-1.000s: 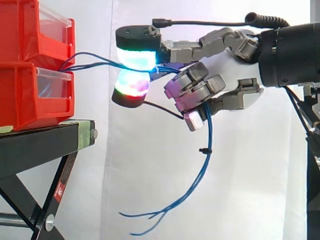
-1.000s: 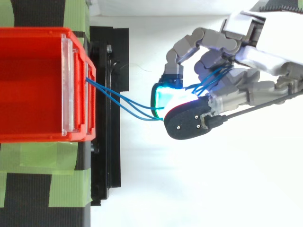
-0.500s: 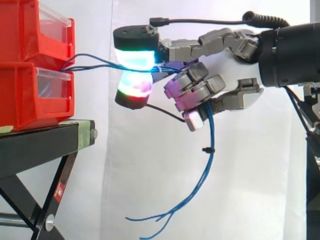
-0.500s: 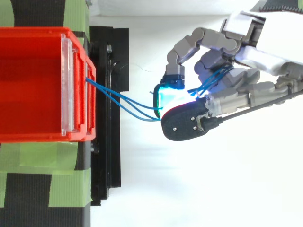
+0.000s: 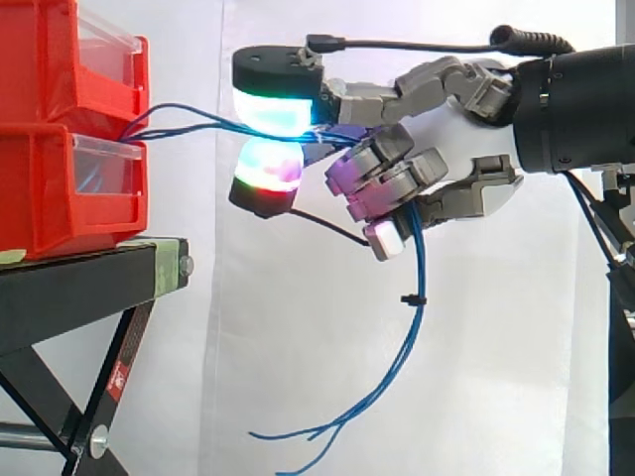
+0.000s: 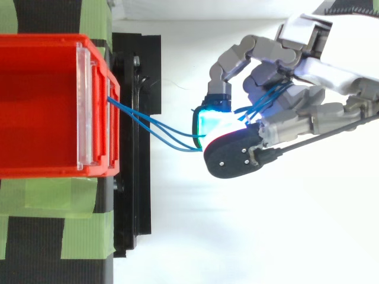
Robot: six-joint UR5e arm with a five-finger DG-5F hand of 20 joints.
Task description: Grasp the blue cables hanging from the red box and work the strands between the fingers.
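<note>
Blue cables (image 5: pixel 189 112) run from the front of the red bins (image 5: pixel 60 188) to the hand (image 5: pixel 461 149). It pinches them between glowing fingertips (image 5: pixel 273 109), and loose ends dangle below its curled fingers. The red label (image 5: pixel 119 375) on the black stand (image 5: pixel 60 288) carries unreadable print.

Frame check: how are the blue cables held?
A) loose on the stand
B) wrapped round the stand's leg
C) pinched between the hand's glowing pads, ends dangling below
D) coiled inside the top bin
C: the blue cables run from the red bins into the pinch of the hand and dangle beneath it.
</note>
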